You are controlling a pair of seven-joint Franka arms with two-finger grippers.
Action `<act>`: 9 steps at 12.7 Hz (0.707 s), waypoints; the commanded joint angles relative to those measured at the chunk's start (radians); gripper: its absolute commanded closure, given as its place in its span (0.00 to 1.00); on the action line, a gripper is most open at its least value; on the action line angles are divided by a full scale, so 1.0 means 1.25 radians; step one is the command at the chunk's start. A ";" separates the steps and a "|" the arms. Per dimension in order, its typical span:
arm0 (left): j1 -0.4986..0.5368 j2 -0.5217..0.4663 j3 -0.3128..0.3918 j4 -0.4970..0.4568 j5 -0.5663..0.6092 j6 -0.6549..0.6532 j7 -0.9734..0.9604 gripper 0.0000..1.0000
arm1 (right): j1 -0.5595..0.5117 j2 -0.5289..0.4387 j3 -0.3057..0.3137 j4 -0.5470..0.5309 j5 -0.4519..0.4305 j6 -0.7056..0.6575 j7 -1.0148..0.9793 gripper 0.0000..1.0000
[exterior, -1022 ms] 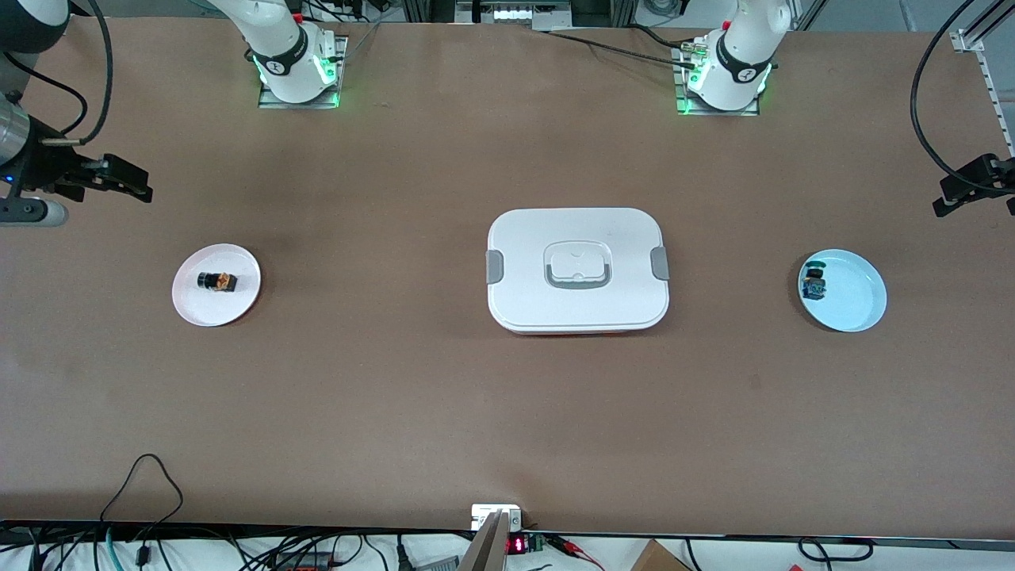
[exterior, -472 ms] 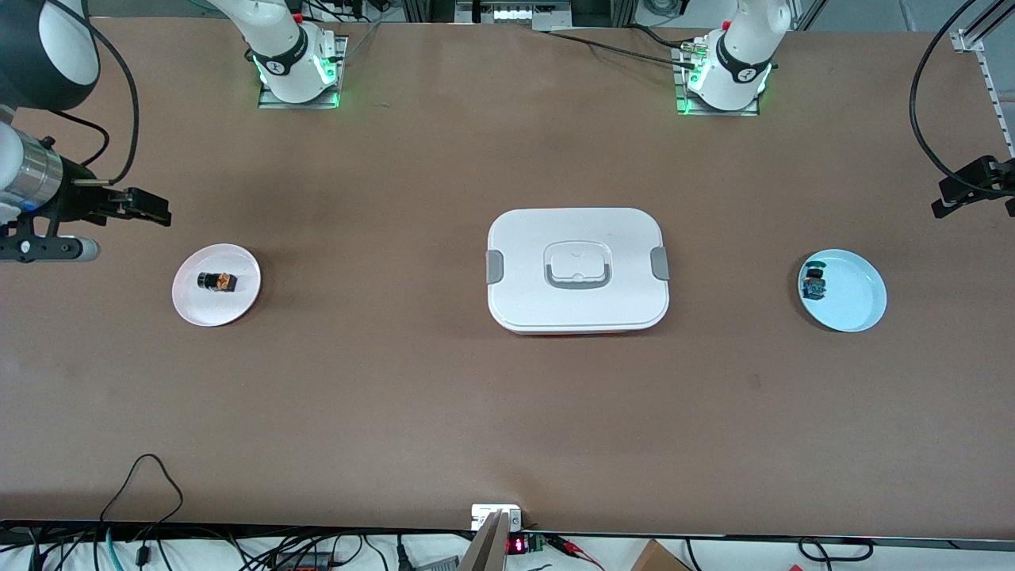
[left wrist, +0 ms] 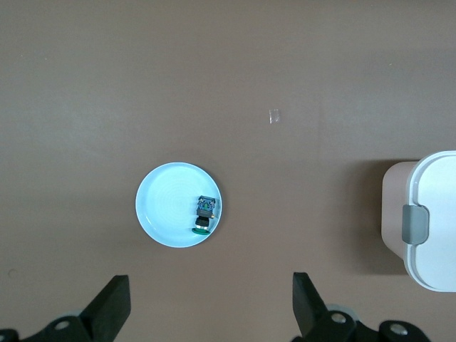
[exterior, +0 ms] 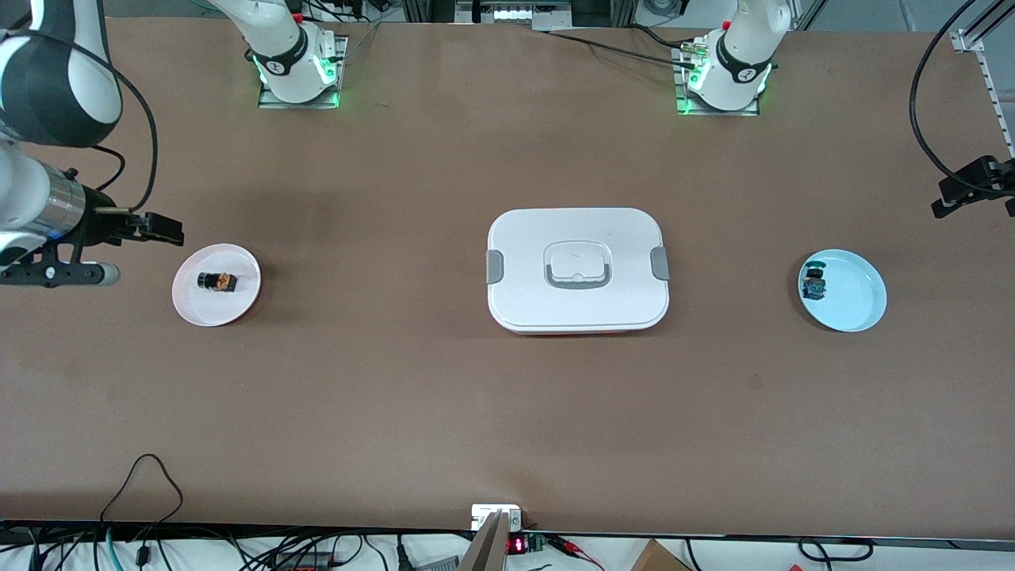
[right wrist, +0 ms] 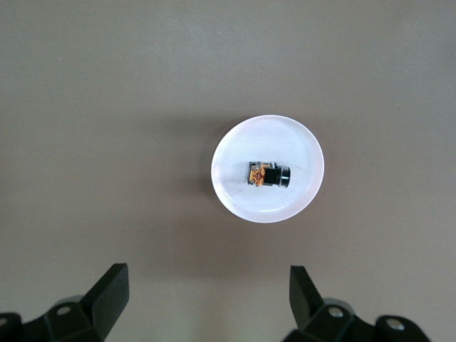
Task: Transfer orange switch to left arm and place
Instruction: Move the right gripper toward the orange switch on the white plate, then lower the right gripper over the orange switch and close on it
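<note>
The right gripper [exterior: 162, 228] is hovering w/ jaws spread wide and nothing in them, over the surface [exterior: 396, 396] just beside the pink plate [exterior: 238, 305], toward the right arm's end of the surface. In the right wrist view its two black fingers [right wrist: 107, 288] are standing far apart, w/ the plate between them but farther out.

The orange switch [exterior: 217, 281] is lying on its side in the pink plate, roughly mid-plate, touching nothing but the plate. The body is black, w/ one end orange [right wrist: 268, 174].

Handling, as a guess: it's tiny, light and rigid, prob. hard plastic w/ some metal. A rounded body lying on its side is likely to roll or skid on a smooth plate if nudged off-centre. Best hold is prob. across the black body, pads on its two long sides, gripper coming straight down over it; the orange end looks less regular, so it's a worse grab. Since a handover is needed, it's worth taking it near one end and leaving the other end free for the 2nd gripper. Being so small, it could slip out during the pass.

The box [exterior: 578, 270] is sitting mid-surface, lid on and grey clips at both ends, well apart from the pink plate and between the two plates, so the carry path needs to be going over or around it.

The blue plate [exterior: 860, 305] is sitting toward the left arm's end, well apart from the box, w/ a blue-green part [exterior: 813, 283] at its rim.

The left gripper [exterior: 971, 184] is waiting w/ jaws wide and empty, over the surface near the blue plate.
</note>
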 commanded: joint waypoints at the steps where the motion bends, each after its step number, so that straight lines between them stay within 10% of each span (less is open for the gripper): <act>1: -0.005 0.013 -0.001 0.026 0.029 -0.012 0.001 0.00 | 0.000 0.041 0.001 0.013 -0.006 0.021 -0.012 0.00; 9: -0.005 0.013 -0.001 0.026 0.027 -0.012 0.001 0.00 | -0.032 0.083 -0.011 -0.235 -0.031 0.336 -0.027 0.00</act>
